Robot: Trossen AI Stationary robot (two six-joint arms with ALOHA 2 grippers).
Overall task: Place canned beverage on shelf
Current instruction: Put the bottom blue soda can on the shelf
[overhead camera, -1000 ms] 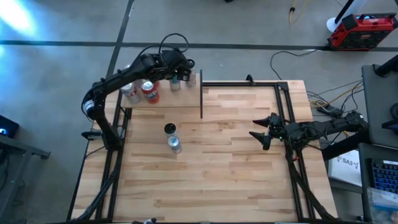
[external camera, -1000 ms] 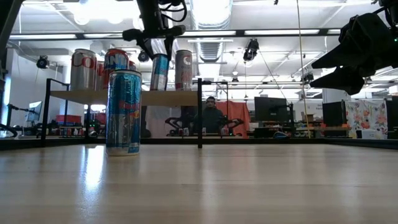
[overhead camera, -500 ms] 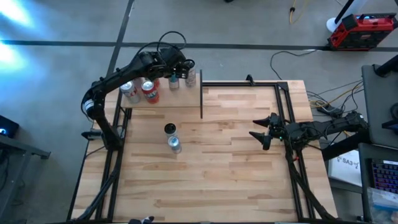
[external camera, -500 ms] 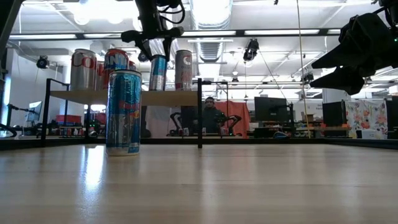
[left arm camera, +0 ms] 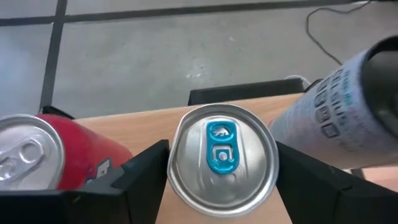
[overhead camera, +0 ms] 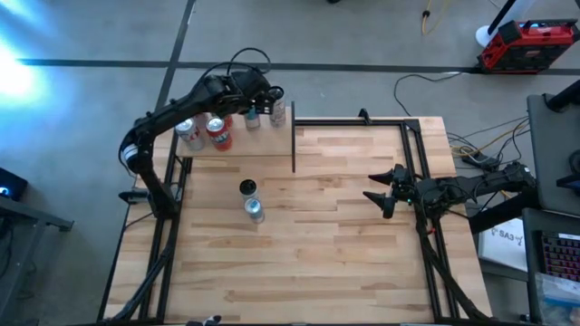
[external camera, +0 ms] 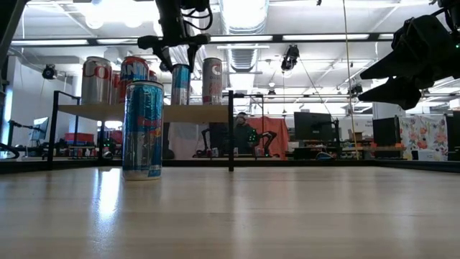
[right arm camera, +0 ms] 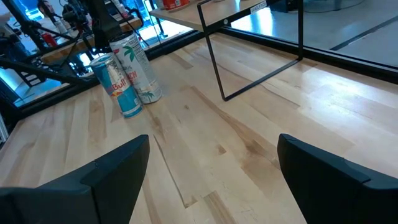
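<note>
A slim silver-and-blue can (left arm camera: 222, 158) stands upright on the pale wood shelf (overhead camera: 263, 143) at the table's far left, its bottom on the board (external camera: 194, 113). My left gripper (external camera: 178, 54) comes down over its top, open, with one finger close on each side of the can (external camera: 181, 84). Beside it on the shelf stand a grey can (external camera: 212, 80), a silver can and red cans (overhead camera: 217, 134). Two more cans (overhead camera: 252, 199) stand on the tabletop in front of the shelf. My right gripper (overhead camera: 376, 195) waits open above the table's right side.
The shelf's thin black frame leg (overhead camera: 294, 149) stands at its right end. The blue can (external camera: 144, 129) and a white can (right arm camera: 142, 74) on the tabletop stand close together. Bare butcher-block tabletop (overhead camera: 326, 254) spreads across the middle and near side.
My left gripper has opened a little around the slim can. The can, slightly tilted between the fingers before, now stands upright on the shelf.
</note>
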